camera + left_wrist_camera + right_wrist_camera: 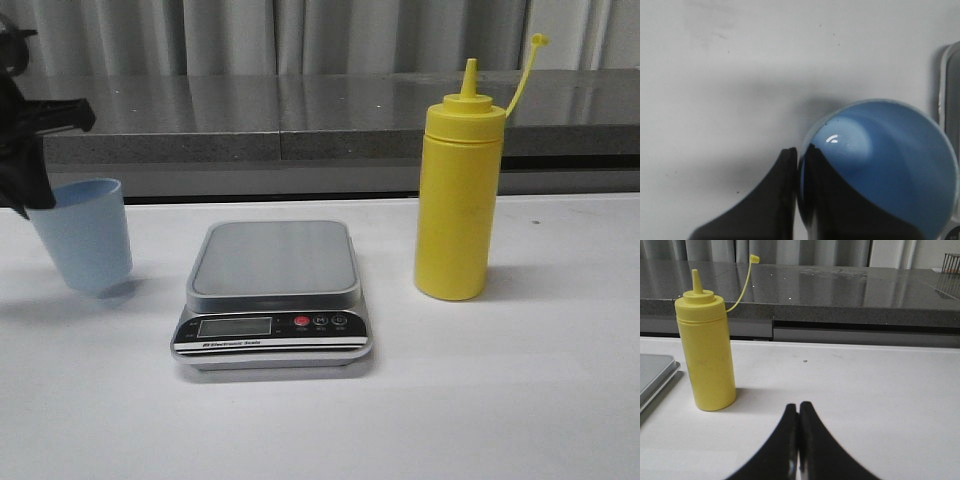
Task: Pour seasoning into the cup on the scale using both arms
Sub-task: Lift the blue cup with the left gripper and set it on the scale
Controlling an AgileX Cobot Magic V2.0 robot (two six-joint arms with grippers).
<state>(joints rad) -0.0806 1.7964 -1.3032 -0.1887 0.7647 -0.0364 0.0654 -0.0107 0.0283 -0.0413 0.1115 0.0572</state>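
The pale blue cup (82, 235) is tilted at the table's left, beside the silver-grey scale (272, 262), whose platform is bare. My left gripper (35, 200) is shut on the cup's rim. In the left wrist view one finger is inside the cup (890, 160) and the other outside, with the left gripper (799, 156) pinching the wall. The yellow seasoning bottle (457, 200) stands upright to the right of the scale, its cap hanging off on its strap. In the right wrist view my right gripper (799, 407) is shut and empty, well above the table, a short way from the bottle (707, 355).
A grey stone ledge (320, 120) runs along the back of the white table, with curtains behind it. The scale's edge (655, 372) shows beside the bottle in the right wrist view. The right arm does not show in the front view.
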